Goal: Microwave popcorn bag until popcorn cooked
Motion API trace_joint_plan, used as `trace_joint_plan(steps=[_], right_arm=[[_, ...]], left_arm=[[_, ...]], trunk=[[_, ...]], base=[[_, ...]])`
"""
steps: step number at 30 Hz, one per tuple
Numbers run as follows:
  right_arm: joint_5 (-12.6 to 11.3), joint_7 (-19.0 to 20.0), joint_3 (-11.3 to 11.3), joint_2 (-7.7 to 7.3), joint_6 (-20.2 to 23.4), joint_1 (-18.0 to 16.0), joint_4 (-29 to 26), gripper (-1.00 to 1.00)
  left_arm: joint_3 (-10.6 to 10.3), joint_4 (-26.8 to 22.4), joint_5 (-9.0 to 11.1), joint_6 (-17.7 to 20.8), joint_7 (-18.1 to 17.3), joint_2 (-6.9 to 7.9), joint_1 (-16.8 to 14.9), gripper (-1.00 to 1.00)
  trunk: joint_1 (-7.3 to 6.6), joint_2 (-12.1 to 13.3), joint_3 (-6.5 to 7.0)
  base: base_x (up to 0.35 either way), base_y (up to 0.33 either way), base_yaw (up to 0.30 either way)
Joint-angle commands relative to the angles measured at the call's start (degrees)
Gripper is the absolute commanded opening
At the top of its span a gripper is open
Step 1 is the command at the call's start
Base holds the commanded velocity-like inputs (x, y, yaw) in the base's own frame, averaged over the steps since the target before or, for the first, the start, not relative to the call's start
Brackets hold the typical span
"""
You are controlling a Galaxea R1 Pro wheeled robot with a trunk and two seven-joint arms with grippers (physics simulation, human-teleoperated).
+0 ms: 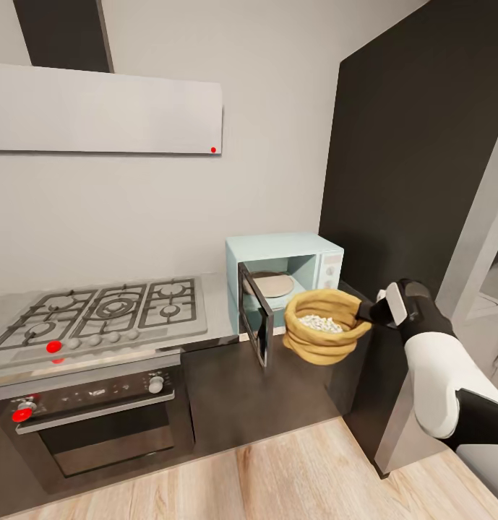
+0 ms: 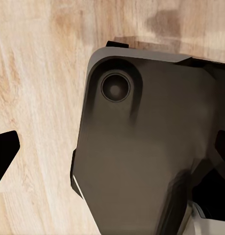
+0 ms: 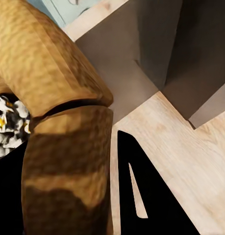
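A: Steel countertop (image 1: 218, 318) along the wall, gas hob (image 1: 104, 310) on it, mint microwave (image 1: 328, 260) at its end, door (image 1: 254, 323) swung wide open.

B: Just in front of that opening, popcorn bag (image 1: 324, 336) held in mid-air, pale popcorn (image 1: 319, 323) heaped inside.

A: Right gripper (image 1: 366, 312) clamped onto the bag's rolled rim.

B: Left gripper — open, over wooden floor (image 2: 34, 88).

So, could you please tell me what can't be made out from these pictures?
- Right gripper: in the head view the popcorn bag covers its fingertips, so the grip on the rim is unclear.
- Microwave interior: the open door and the bag hide part of the cavity; the panel markings are too small.
- Oven: the dial labels are too small.
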Motion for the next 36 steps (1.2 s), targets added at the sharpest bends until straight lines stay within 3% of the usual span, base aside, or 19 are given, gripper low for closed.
trace_joint_plan(steps=[1,5,12,36], right_arm=[[-0.20,-0.28,-0.24,0.23,0.19,-0.07,-0.12,-1.00],[-0.19,-0.30,-0.31,1.03,0.19,-0.08,-0.30,-1.00],[-0.11,-0.34,-0.24,1.13,0.19,-0.14,-0.97,-1.00],[-0.03,-0.62,-0.19,1.57,0.19,-0.14,-1.10,-1.00]], left_arm=[[0.23,-0.07,0.41,-0.13,0.03,-0.01,0.02,1.00],[0.23,-0.07,0.41,-0.13,0.01,0.05,0.02,1.00],[0.26,-0.09,0.41,-0.13,-0.06,0.13,0.01,1.00],[0.23,-0.07,0.41,-0.04,-0.59,0.22,0.02,1.00]], trunk=[[0.01,-0.05,-0.07],[0.01,-0.05,-0.07],[0.01,-0.05,-0.07],[0.01,-0.05,-0.07]], base=[[0.000,0.000,0.000],[0.000,0.000,0.000],[0.019,0.000,0.000],[0.307,0.000,0.000]])
